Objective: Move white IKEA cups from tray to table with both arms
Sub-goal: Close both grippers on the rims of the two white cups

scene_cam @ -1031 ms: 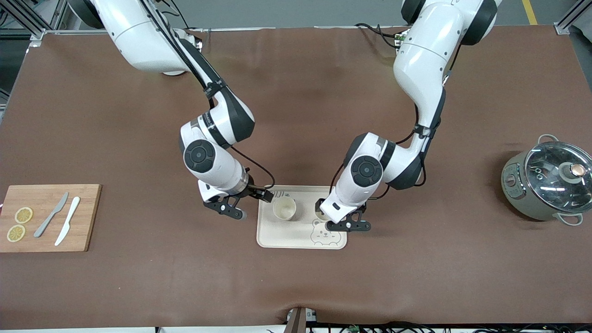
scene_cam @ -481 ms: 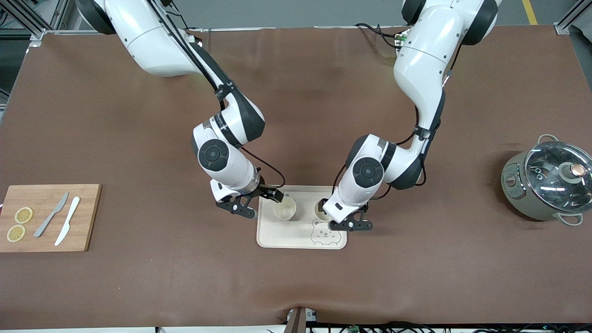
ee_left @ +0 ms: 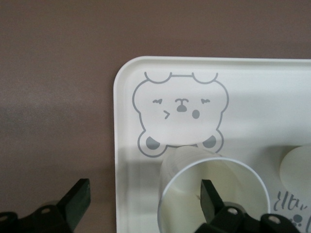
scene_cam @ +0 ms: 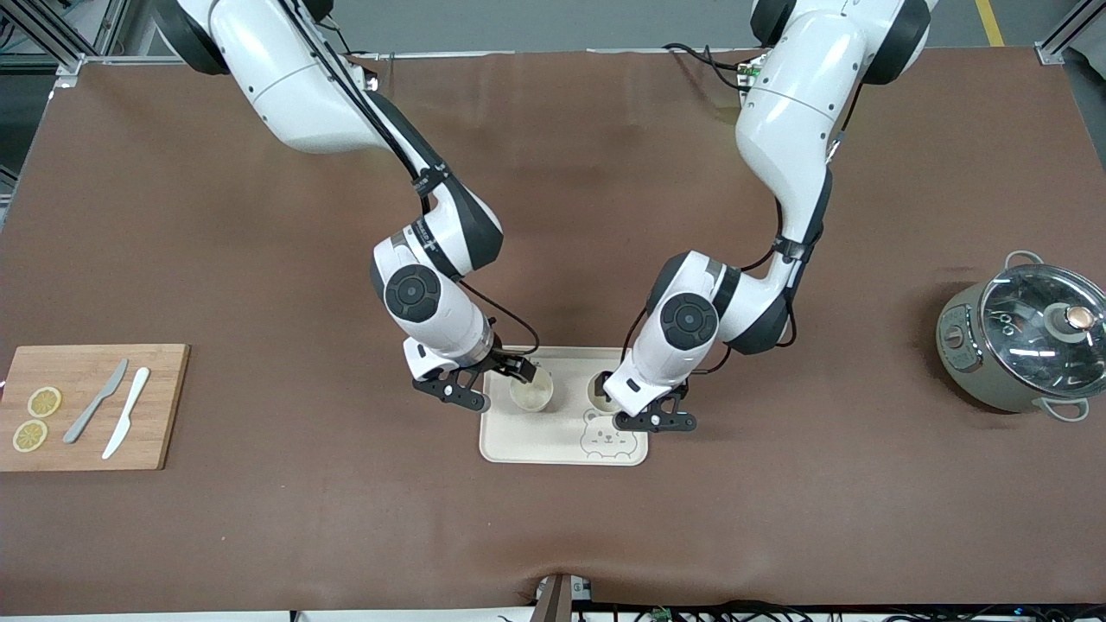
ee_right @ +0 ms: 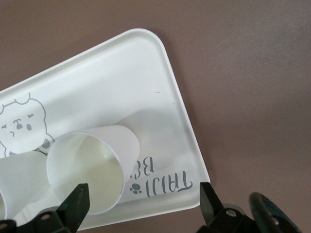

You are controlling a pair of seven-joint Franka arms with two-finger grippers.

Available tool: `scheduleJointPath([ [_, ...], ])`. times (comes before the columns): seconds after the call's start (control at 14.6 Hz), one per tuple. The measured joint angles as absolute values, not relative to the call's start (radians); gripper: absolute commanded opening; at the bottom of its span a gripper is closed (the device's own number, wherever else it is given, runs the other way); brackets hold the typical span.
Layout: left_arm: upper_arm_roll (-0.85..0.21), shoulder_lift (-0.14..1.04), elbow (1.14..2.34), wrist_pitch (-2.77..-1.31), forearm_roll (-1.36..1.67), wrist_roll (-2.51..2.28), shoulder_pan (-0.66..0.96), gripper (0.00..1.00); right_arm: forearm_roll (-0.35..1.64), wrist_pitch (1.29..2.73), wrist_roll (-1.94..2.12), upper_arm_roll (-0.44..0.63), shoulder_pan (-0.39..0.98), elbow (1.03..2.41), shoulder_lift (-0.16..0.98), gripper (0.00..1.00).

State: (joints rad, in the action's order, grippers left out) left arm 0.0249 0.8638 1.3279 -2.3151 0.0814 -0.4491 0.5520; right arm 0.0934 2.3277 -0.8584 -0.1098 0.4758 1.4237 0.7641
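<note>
Grey floor (scene_cam: 536,22), yellow line (scene_cam: 990,22)

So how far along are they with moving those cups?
Nothing is moved yet: both cups stand on the tray. The left claw straddles one cup's rim, open; the right claw, open, is beside the other. Gripping, lifting and setting down on the table remain.

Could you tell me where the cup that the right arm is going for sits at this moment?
It stands upright on the tray, toward the right arm's end, beside the other cup; this cup has the right gripper just above its rim, jaws open.
</note>
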Motion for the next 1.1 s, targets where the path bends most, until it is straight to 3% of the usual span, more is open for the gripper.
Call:
scheduleJointPath([
  [0.07,0.025,0.864,1.328,-2.315,0.081,-0.451,0.552,0.0,0.093,2.332,-0.858,-0.11,0.476,1.424,0.768,1.0],
  [1.1,0.029,0.857,1.334,-2.314,-0.064,-0.556,0.572,0.0,0.07,2.364,-0.872,-0.11,0.491,1.394,0.814,1.0],
])
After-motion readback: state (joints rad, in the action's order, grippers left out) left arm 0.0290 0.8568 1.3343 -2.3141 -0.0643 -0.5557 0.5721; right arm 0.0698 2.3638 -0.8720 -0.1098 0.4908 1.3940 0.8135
